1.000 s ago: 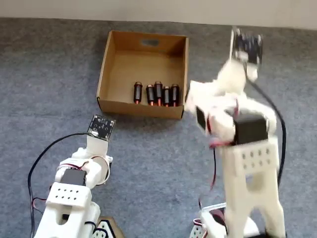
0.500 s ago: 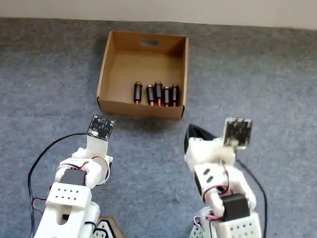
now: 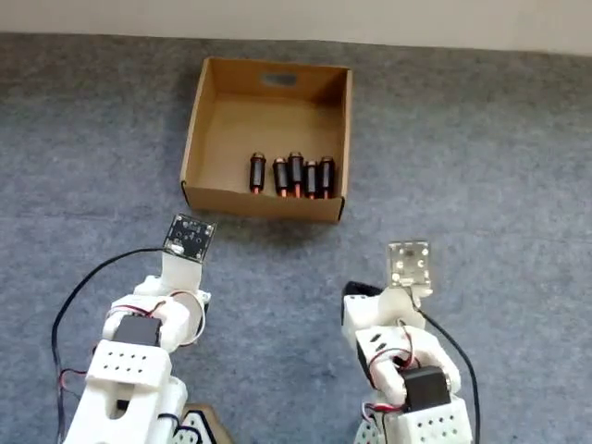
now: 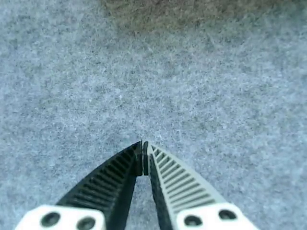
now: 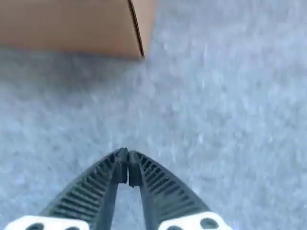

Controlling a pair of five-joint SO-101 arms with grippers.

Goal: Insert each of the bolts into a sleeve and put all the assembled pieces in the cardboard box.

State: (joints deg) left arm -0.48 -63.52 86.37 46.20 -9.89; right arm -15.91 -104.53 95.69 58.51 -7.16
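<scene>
Cardboard box (image 3: 266,204) sitting open-topped on fuzzy grey carpet (image 3: 481,166). Five assembled pieces (image 3: 291,176) (dark cylinders, orange glints) lying side by side against its near wall. Left gripper (image 4: 143,148) pointing down at carpet, ribbed jaws pressing together, gripping nothing. Right gripper (image 5: 127,160) likewise closed and empty, facing a box corner.

Bright, soft, even light across the carpet (image 3: 481,139). The box (image 3: 194,139) throws a narrow dark shadow along its near wall, so light falls from the far side. Pale glare on the right arm's camera board (image 3: 409,264). Left wrist view: dim patch at far carpet.
</scene>
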